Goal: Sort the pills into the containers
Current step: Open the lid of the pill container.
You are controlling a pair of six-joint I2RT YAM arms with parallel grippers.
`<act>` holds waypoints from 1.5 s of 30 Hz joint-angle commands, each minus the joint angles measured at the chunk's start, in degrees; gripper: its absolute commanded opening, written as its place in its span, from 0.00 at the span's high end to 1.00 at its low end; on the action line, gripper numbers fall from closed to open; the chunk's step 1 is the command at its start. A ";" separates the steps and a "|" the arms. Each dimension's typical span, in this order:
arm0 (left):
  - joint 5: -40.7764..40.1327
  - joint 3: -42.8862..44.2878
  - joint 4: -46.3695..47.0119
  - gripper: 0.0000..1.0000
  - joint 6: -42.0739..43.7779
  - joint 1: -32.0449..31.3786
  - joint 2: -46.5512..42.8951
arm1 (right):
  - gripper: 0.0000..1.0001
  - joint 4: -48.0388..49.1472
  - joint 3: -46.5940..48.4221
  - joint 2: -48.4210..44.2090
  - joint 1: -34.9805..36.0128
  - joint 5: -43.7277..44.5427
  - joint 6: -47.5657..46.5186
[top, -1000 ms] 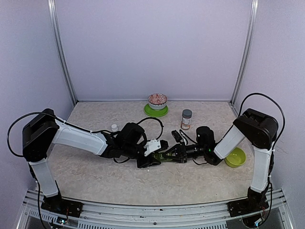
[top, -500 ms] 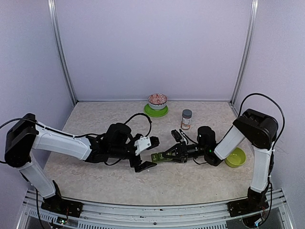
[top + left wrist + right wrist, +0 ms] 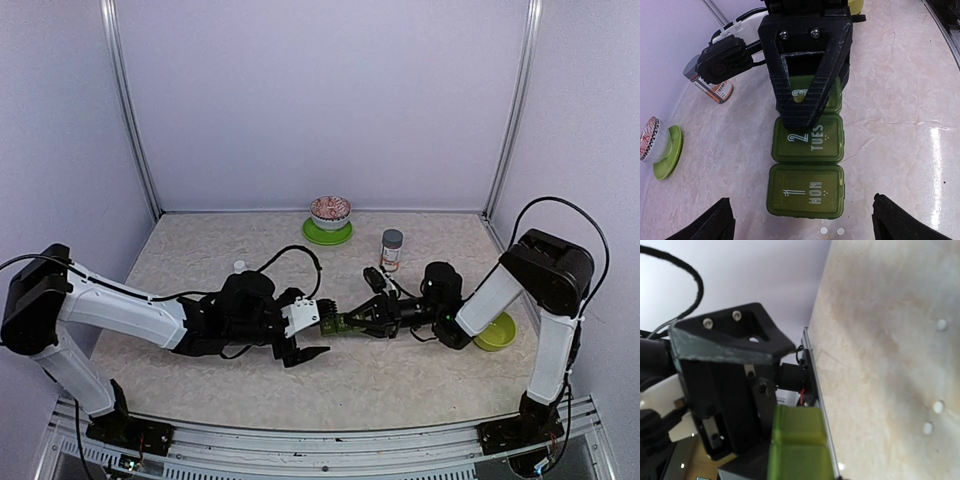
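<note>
Starting on the left: there's a little white cap (image 3: 239,266) sitting on the table (image 3: 190,245) just on the far side of the left arm, which lies low and stretched toward the middle. The left claw (image 3: 322,331) has its fingers spread wide apart and nothing between them. In its wrist view the two fingertips (image 3: 720,220) sit out at the bottom corners with the green container strip (image 3: 807,142) right in front, close but not touching. Two pills (image 3: 823,230) lie on the table right by the strip's left end, next to the lid marked 1 MON. The next lid along says 2 TUES. All the lids I can see are closed. The right claw (image 3: 358,320) is clamped on the strip's right end, one black finger lying over the third lid and partly over the TUES one. I honestly can't tell if the strip is flat on the table or lifted a bit. At the far edge in the middle, a patterned bowl (image 3: 330,210) sits on a green plate (image 3: 328,236). A pill bottle (image 3: 391,250) stands to its right, and a lime-green bowl (image 3: 494,330) is at the far right, just beside the right arm.
</note>
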 commanded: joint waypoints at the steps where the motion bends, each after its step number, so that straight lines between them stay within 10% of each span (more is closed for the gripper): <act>1: -2.46 0.57 2.50 0.10 1.58 -0.74 -1.77 | 0.88 1.33 -0.78 -2.79 0.32 -1.44 0.78; 45: -4.29 4.79 -1.43 0.56 6.12 -4.04 2.17 | 0.92 5.35 -2.87 -3.46 0.41 -2.58 4.53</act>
